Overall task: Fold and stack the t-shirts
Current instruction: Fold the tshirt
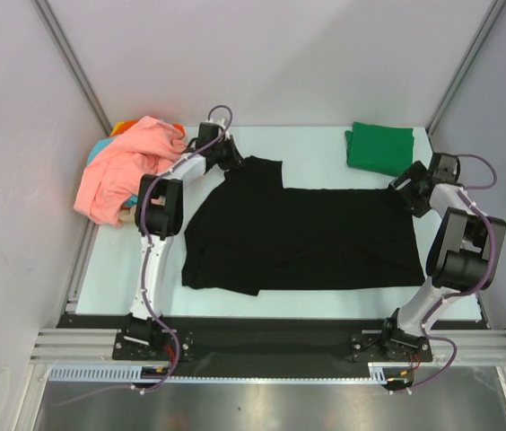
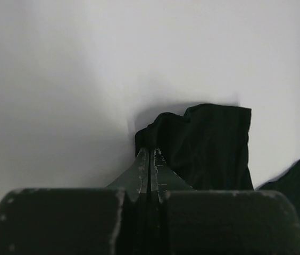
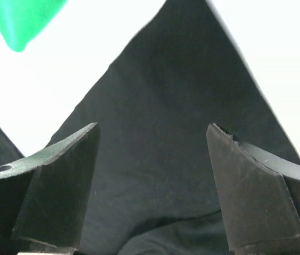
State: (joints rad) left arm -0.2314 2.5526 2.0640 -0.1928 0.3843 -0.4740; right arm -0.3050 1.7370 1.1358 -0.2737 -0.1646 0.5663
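Observation:
A black t-shirt (image 1: 300, 238) lies spread across the middle of the table. My left gripper (image 1: 235, 159) is shut on its far left sleeve (image 2: 208, 146), pinching the bunched edge between the fingertips (image 2: 150, 155). My right gripper (image 1: 403, 185) is open over the shirt's far right corner (image 3: 171, 122), one finger on each side of it, holding nothing. A folded green t-shirt (image 1: 380, 147) lies at the far right; its corner shows in the right wrist view (image 3: 25, 18). A salmon-pink t-shirt (image 1: 127, 166) is heaped at the far left.
Under the pink heap, bits of orange (image 1: 125, 127) and teal cloth (image 1: 100, 148) show. Grey walls close in the white table (image 1: 316, 148) at the back and both sides. A black rail (image 1: 262, 337) runs along the near edge.

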